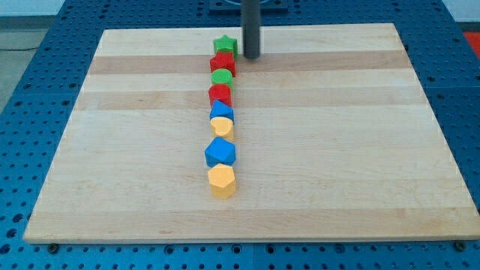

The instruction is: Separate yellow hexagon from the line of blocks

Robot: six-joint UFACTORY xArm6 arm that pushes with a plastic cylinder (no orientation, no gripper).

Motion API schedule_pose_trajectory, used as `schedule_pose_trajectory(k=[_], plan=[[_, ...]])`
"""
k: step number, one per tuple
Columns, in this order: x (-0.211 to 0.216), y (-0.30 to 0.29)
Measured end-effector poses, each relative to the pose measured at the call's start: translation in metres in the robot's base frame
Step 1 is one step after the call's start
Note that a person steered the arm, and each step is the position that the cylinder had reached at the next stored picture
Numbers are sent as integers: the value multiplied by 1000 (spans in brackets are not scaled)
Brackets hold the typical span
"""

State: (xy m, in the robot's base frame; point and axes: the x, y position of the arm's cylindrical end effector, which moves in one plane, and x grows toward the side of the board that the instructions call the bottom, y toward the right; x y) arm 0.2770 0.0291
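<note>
Wooden board [337,150], pale and banded, set on a blue perforated table [45,52]. Down the board just left of centre, a line of eight blocks, each placed here relative to the yellow hexagon [222,181], the line's end nearest the view's bottom. Touching it directly above, a blue block [220,151], many-sided, exact shape unclear. Further above, past a narrow gap, a smaller yellow block [222,126], shape hard to make out, with a blue block [221,112] pressed against its top edge. Higher still, a red round block [220,94], then a green round block [222,76], then a red star-like block [223,63], and farthest from the hexagon, at the line's upper end, a green star [225,46]. All packed close, most touching. My tip [250,57], far above the hexagon and slightly to its right, just beside the green star and red star-like block on their right side, contact not certain. Rod bare, holding nothing, nothing to clench. Between tip and hexagon, the whole length of the line. Hexagon's left, right and bottom sides bordered only by bare wood.
</note>
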Motion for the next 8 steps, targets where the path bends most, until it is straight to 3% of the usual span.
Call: schedule_pose_trajectory(k=[1,2,4,5,6,8], plan=[[33,80],[90,123],[259,124],[340,99],[341,71],[336,-115]])
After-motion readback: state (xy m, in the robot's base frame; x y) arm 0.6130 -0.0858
